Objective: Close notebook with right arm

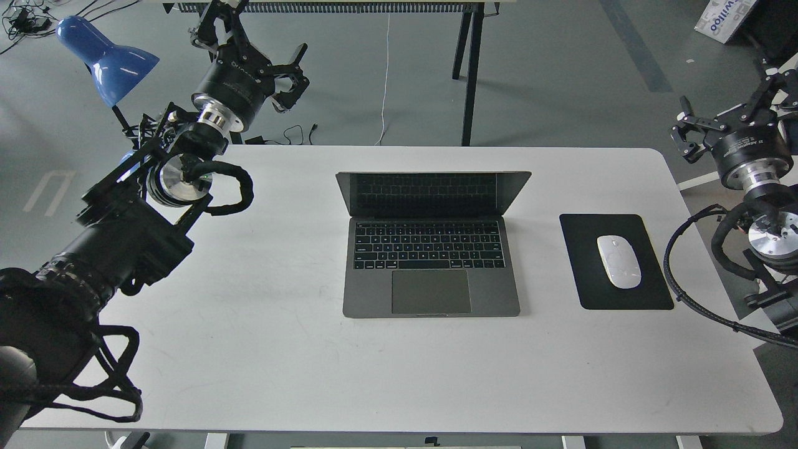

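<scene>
The notebook is a space-grey laptop lying open in the middle of the white table. Its dark screen stands up at the back and its keyboard faces me. My right gripper hangs beyond the table's right edge, far to the right of the notebook and level with its screen. Its fingers are spread and hold nothing. My left gripper is raised past the table's back left corner, open and empty.
A black mouse pad with a white mouse lies between the notebook and my right arm. A blue desk lamp stands at the back left. Another table's black leg stands behind.
</scene>
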